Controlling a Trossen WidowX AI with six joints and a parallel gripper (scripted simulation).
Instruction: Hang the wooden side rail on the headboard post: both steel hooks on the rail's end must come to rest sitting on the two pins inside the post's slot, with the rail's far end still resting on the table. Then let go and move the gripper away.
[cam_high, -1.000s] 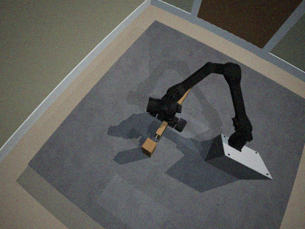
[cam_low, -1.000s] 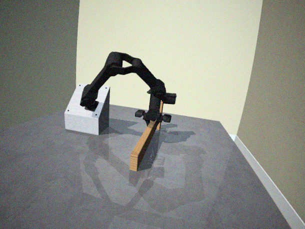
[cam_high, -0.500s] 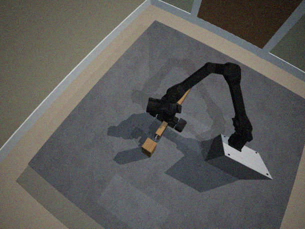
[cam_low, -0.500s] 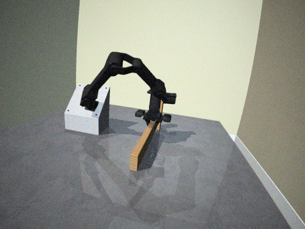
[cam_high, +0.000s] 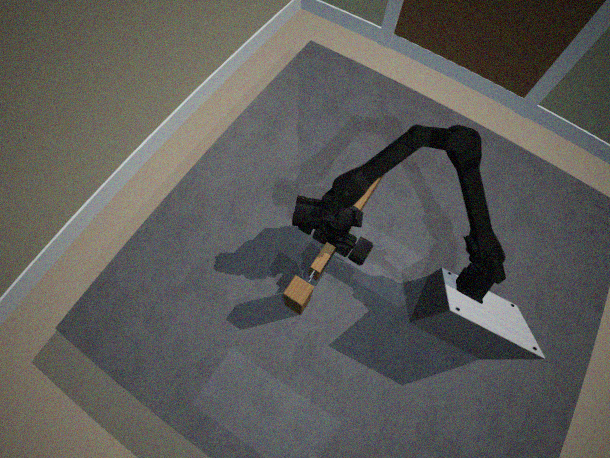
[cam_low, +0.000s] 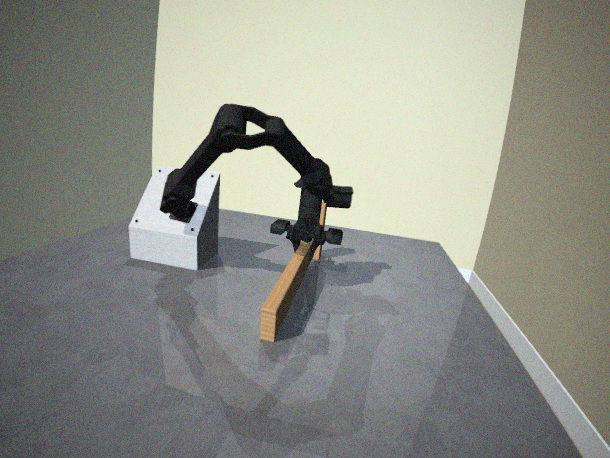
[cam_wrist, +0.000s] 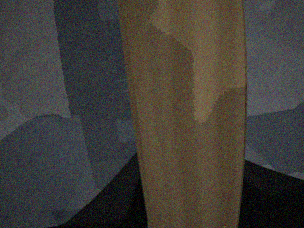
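The wooden side rail (cam_high: 323, 259) (cam_low: 289, 285) (cam_wrist: 190, 130) runs between my fingers, its hook end raised and its far end down on the table. My gripper (cam_high: 333, 244) (cam_low: 305, 244) is shut on the rail near its hook end. The headboard post (cam_high: 299, 293) (cam_low: 323, 215) stands upright just beyond that end; in the exterior view it is mostly hidden behind the gripper. A bit of steel hook (cam_high: 312, 274) shows in the narrow gap between rail end and post. The pins, the slot and the hooks' seating cannot be made out.
The arm arches over the table (cam_high: 240, 190) (cam_low: 150, 425) from its light grey wedge-shaped base (cam_high: 492, 312) (cam_low: 162, 242), which stands to one side of the rail and post. Walls surround the table.
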